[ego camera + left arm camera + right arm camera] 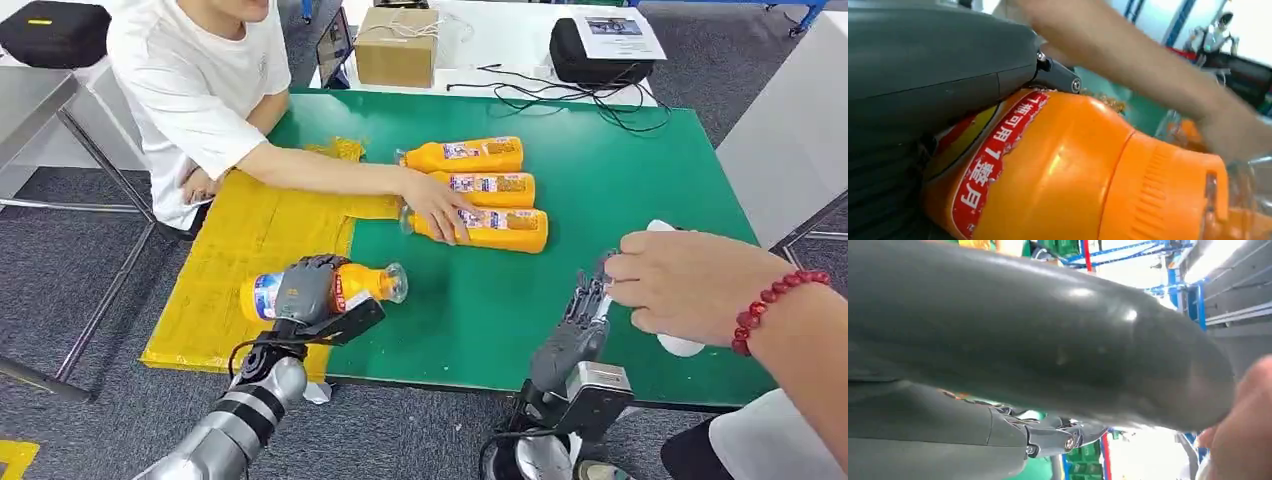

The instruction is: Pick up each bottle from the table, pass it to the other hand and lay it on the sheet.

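Currently, seen from the robot's head, a green table [600,190] carries a yellow sheet [240,250] along its left side. The robot's left hand [305,288] grips an orange bottle [345,288] around the middle, holding it on its side over the sheet's right edge, cap pointing right toward the green surface. From the left wrist camera, the same bottle [1063,170] sits tight against the dark palm, red label and ribbed orange cap close to the lens. Whether the bottle already rests on the sheet or hangs just above it cannot be told. The robot's right hand [580,320] stands near the table's front edge with fingers pointing up and holding nothing; a person's hand [690,280], wearing a red bead bracelet [775,305], touches its fingertips, so how far the fingers are spread is hard to judge. Three more bottles [480,190] lie side by side in the middle of the table, and a seated person in a white shirt [195,80] reaches an arm across the sheet to rest a hand on the nearest of them. Judging by this layout, the handover looks finished and the laying-down step is in hand. The next move probably calls for lowering the bottle fully onto the sheet, then spreading the fingers gently so the round body does not roll off toward the green surface.
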You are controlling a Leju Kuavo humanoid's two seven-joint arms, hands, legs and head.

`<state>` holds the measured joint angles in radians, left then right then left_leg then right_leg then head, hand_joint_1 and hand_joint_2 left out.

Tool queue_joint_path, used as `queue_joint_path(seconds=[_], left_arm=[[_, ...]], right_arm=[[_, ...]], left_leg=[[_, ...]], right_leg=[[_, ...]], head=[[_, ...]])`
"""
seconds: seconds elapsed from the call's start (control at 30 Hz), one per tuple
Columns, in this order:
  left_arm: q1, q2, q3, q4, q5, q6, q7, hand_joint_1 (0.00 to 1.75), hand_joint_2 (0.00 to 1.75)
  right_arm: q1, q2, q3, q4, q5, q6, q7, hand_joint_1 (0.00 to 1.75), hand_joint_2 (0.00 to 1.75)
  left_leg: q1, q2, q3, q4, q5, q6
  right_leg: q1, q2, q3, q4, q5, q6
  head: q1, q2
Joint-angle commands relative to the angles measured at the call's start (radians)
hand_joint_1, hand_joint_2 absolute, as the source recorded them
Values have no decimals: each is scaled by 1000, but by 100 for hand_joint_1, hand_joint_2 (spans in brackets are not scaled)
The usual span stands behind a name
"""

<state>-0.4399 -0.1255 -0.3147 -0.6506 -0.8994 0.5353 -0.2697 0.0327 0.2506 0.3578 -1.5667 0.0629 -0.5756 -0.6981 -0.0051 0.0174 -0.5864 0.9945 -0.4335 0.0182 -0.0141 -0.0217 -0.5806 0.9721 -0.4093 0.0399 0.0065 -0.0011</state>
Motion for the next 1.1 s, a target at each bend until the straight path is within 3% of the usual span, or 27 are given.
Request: queue_joint_path(seconds=[0.03, 0.07, 0.1, 0.13, 0.17, 0.33, 0.37, 0.4, 0.83, 1.1], left_arm=[[-116, 31, 21, 227, -15, -54, 24, 175, 175], [-118, 29, 17, 231, -21, -63, 36, 175, 175], [-122, 24, 6, 240, -39, -89, 69, 159, 175], [-126, 23, -4, 246, -54, -116, 93, 112, 175], [-127, 19, -5, 243, -64, -124, 118, 54, 175], [-127, 19, -5, 243, -64, -124, 118, 54, 175], [-130, 16, -1, 244, -61, -135, 121, 14, 175], [-133, 14, 2, 247, -57, -167, 123, 5, 175], [-165, -17, 49, 253, 53, -489, 110, 0, 175], [-161, -21, 67, 239, 93, -519, 92, 0, 175]], right_arm=[[-24, -2, -7, 72, -16, 4, 0, 0, 0], [-24, -2, -9, 76, -18, 7, 0, 0, 0], [-25, -2, -12, 79, -17, 9, 0, 0, 0], [-26, -1, -15, 83, -16, 9, 0, 0, 0], [-30, 2, -20, 87, -16, 11, 0, 0, 0], [-30, 2, -20, 87, -16, 11, 0, 0, 0], [-32, 3, -23, 89, -15, 10, 0, 0, 0], [-33, 5, -27, 89, -15, 11, 0, 0, 0], [-68, 17, -46, 144, -15, 10, 0, 0, 0], [-68, 16, -45, 143, -14, 8, 0, 0, 0]], left_leg=[[3, 1, 6, 0, -2, -3], [2, 0, 3, 0, -1, -2], [2, 1, 4, 0, -1, -2], [2, 0, 4, 0, -1, -2], [1, 0, 3, -1, 0, -2], [2, 1, 6, -1, 0, -2], [1, 2, 5, -1, 0, -2], [2, 3, 6, -1, -1, -2], [2, -3, 6, -1, 1, -2], [2, -5, 7, -1, 4, 0]], right_leg=[[3, 6, 6, -1, 0, -3], [2, 3, 3, -1, 0, -2], [2, 4, 3, -1, 0, -2], [2, 3, 4, -1, 0, -2], [1, 2, 2, -1, 0, -1], [1, 4, 5, -1, 0, -2], [1, 4, 4, -1, 0, -2], [1, 5, 5, -1, 0, -2], [2, 2, 7, -2, 1, -2], [1, -2, 9, -2, 1, -1]], head=[[0, 0], [0, 0], [0, 0], [0, 0], [0, 0], [0, 0], [0, 0], [0, 0], [0, 0], [0, 0]])
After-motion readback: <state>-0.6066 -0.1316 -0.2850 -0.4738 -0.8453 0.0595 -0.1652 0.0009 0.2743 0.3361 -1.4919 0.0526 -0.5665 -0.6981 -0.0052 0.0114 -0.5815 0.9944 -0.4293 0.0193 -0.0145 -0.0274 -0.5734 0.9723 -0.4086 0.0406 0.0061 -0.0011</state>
